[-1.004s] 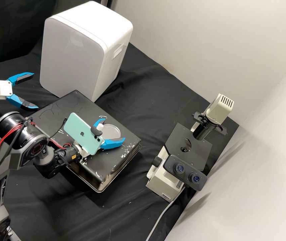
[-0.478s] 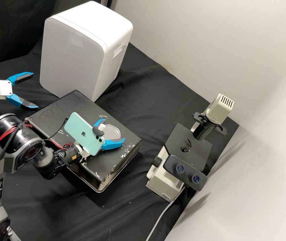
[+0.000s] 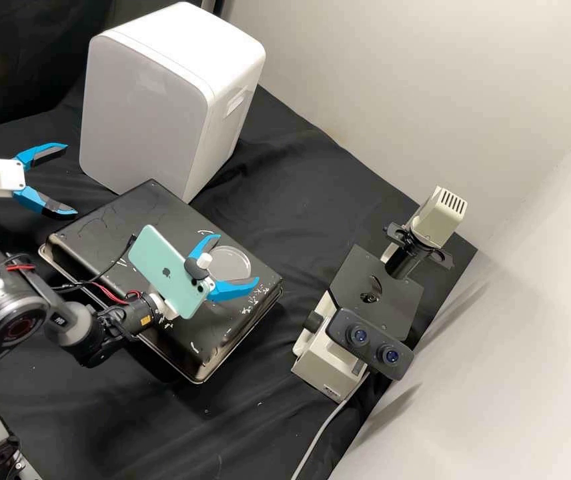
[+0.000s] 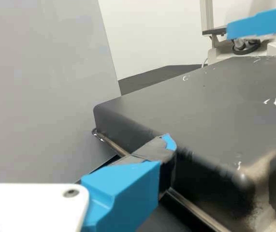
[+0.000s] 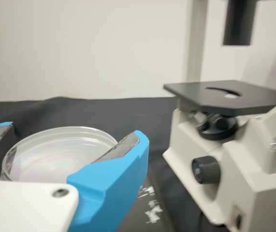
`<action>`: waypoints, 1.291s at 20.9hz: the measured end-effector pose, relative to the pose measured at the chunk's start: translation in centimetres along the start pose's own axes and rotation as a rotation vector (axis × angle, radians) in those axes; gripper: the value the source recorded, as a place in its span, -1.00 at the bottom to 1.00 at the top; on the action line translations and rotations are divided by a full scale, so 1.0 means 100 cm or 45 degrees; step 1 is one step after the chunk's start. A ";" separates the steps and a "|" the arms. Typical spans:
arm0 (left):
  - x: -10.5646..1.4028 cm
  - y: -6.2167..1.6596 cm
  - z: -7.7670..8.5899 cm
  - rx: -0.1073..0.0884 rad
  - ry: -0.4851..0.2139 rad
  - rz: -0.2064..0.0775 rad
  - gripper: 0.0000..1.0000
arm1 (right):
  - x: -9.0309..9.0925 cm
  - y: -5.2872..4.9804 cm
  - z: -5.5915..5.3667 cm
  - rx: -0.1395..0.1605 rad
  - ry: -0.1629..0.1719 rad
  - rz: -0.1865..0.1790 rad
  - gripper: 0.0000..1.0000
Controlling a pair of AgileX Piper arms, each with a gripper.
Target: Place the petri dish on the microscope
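Black cloth covers the bench, white wall behind. Right gripper is over a black tray, blue fingers pinching the clear petri dish by its rim on both sides. Can't tell if the dish touches the tray or is just off it. Microscope stands well apart, its black stage bare. Left gripper hangs near the tray's left corner, fingers spread, nothing between them. White box stands behind the tray.
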 end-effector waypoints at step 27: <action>0.005 -0.0056 0.000 0.001 0.009 -0.029 1.00 | 0.081 0.043 0.009 -0.094 -0.130 0.177 -1.00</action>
